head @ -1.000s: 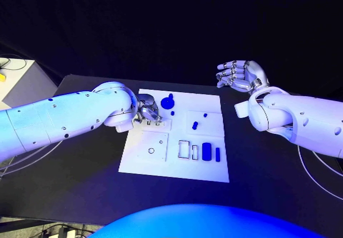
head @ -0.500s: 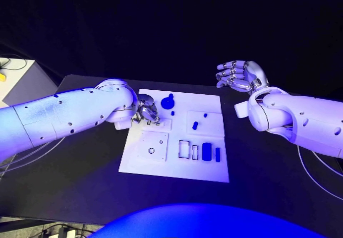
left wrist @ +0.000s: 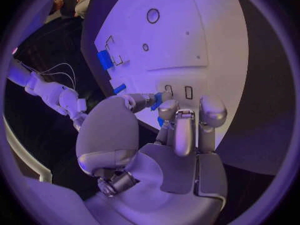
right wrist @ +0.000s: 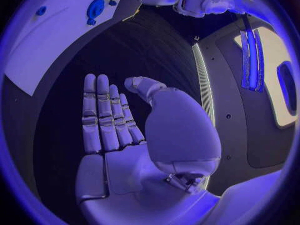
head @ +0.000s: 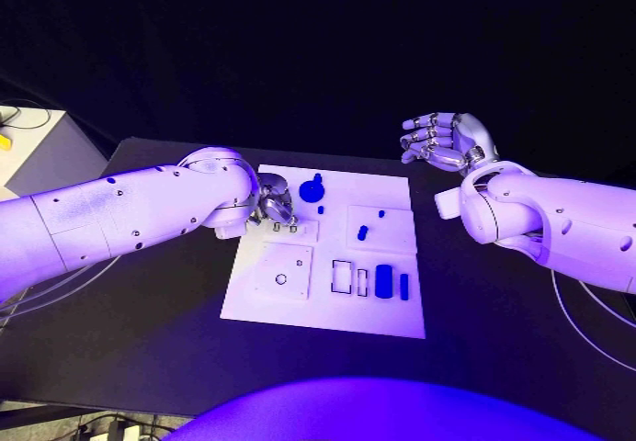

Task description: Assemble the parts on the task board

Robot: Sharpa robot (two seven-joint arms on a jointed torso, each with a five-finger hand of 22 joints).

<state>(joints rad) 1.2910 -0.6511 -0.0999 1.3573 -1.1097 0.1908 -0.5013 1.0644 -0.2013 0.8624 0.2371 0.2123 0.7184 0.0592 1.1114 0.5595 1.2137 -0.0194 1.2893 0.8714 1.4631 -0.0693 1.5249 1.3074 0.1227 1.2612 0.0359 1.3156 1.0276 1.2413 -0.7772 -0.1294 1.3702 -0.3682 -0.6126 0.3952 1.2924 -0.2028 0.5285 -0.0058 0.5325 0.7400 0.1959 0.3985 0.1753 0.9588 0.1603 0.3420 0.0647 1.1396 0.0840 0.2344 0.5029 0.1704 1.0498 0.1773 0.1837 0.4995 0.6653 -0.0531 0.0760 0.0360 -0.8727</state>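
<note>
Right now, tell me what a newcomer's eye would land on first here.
The white task board in the middle of the black table, dotted with small blue parts. The left hand works at the board's far left corner, while the right hand hangs off the board beyond its far right corner, holding nothing.

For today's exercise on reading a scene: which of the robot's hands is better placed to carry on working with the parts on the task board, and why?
The left hand. Its fingers are just over the task board beside the small slots, with a blue part at its fingertips. The right hand hangs off the board, empty.
</note>
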